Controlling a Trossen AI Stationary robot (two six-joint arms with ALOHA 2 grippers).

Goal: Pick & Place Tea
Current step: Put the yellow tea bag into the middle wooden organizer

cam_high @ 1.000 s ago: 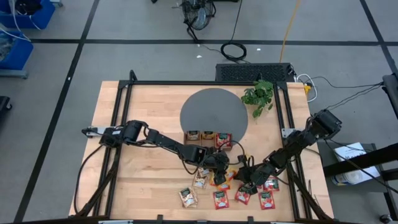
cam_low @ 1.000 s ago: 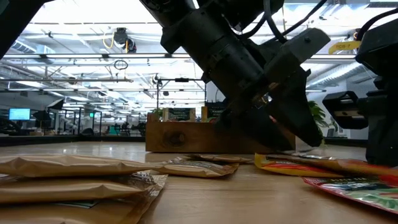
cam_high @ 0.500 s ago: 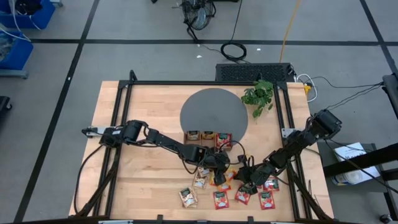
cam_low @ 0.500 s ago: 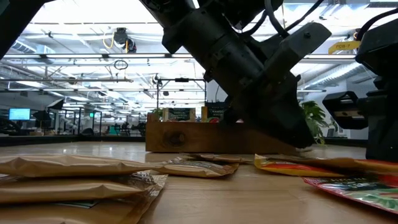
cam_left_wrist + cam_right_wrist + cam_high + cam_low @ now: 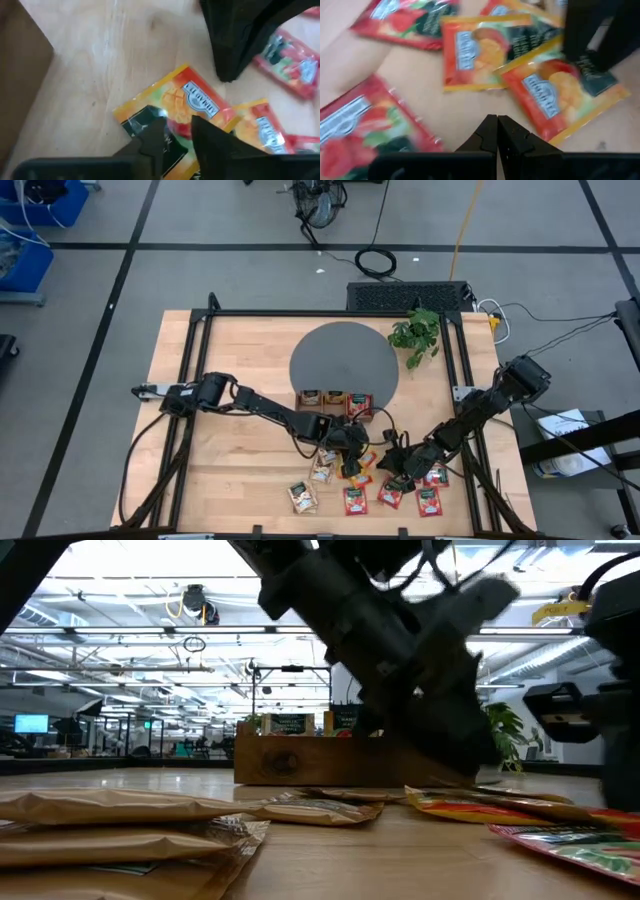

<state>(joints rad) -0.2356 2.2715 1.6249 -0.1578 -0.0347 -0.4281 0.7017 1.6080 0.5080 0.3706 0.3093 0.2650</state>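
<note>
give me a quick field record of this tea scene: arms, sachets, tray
left gripper: down over an orange-yellow sachet, fingers either side of its edge, grip unclear
right gripper: shut, holding nothing, low over the wood beside the sachets
loose sachets: beige, orange-yellow and red ones lie flat at the table's near edge
wooden tray: sachets standing in its slots
other: grey round mat, small plant
</note>
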